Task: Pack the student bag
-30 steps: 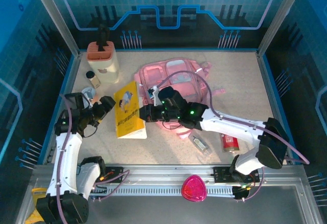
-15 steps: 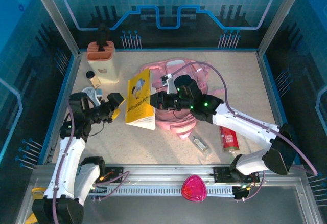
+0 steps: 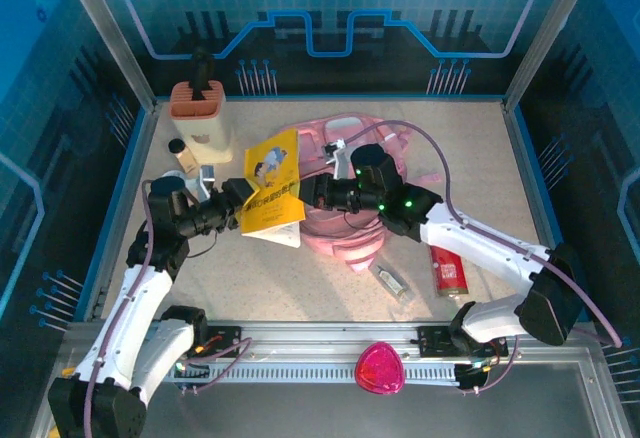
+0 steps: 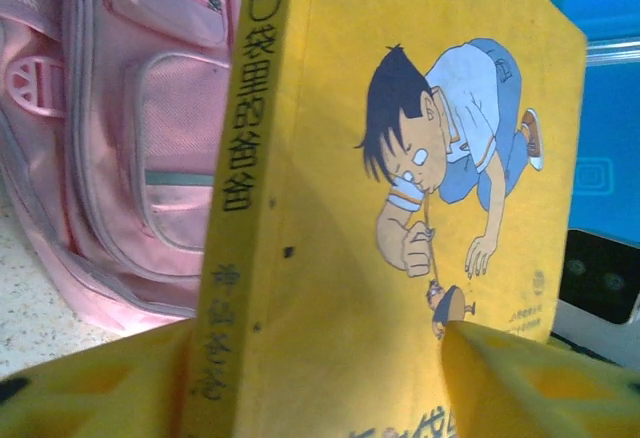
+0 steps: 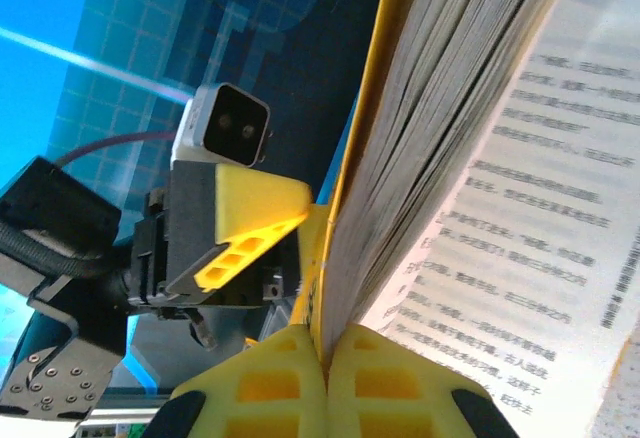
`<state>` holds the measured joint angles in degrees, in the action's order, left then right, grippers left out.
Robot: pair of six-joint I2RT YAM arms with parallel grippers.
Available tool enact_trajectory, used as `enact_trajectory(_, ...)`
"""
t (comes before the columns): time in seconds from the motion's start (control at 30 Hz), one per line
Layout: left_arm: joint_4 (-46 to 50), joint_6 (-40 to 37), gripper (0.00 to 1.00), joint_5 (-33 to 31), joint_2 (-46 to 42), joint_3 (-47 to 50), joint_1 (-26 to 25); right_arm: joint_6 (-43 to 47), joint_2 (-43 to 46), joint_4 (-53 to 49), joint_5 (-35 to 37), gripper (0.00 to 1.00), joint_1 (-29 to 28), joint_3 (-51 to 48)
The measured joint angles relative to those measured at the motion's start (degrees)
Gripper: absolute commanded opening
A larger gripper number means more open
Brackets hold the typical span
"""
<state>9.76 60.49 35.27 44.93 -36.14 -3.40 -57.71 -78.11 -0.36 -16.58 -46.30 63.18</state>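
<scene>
Top external view, counted: one pink backpack (image 3: 340, 230), one yellow book (image 3: 270, 186), one cream container with an orange top (image 3: 200, 118), one small dark-capped bottle (image 3: 180, 153), one small clear bottle (image 3: 390, 278), one red can (image 3: 450, 270), one magenta rounded thing (image 3: 380, 368) on the front rail, and two arms. The backpack lies flat at the far middle of the table, partly behind the book and the right arm. In the left wrist view it sits just beyond the book's spine. The book is up off the table, tilted, between the two grippers. The right gripper (image 3: 305, 196) is pinched tight on the book's page edge. The right wrist view shows its yellow fingers (image 5: 255, 383) clamped together on the cover and pages. The left gripper (image 3: 245, 198) is at the book's opposite edge, jaws part-way apart with one finger on each side. I cannot tell whether they press on it. A second ago the book was up off the table, held by the right gripper. Half a second ago it was still raised, with the left gripper short of it. The left gripper has since reached the book. The container, both bottles, the can and the magenta thing have not moved.
</scene>
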Motion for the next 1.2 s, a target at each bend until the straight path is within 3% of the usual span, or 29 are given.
enact_trajectory(0.3,-1.6,1.18,0.28,-1.64,0.02,0.0,-0.85,-0.83,0.42,1.75,-0.28,0.0,1.64,-3.37)
enact_trajectory(0.47,-2.54,1.4,0.21,-2.23,0.13,0.0,-1.81,-1.01,0.42,2.58,-0.42,0.0,1.84,-4.44)
enact_trajectory(0.6,-2.82,1.6,0.14,-2.16,0.46,0.0,-2.38,-0.98,0.46,2.73,-0.59,0.15,2.51,-6.16)
enact_trajectory(0.93,-6.19,4.24,0.0,-2.78,1.86,0.0,-3.61,-1.31,5.14,1.22,-2.43,0.91,5.2,-11.23)
enact_trajectory(1.03,-8.11,5.22,0.0,-3.74,1.95,0.0,-5.09,-2.12,5.29,0.7,-3.61,0.99,6.36,-11.61)
enact_trajectory(1.2,-10.91,6.12,0.0,-7.13,2.12,-0.02,-10.12,-4.83,3.02,3.52,-8.07,1.0,6.67,-11.63)
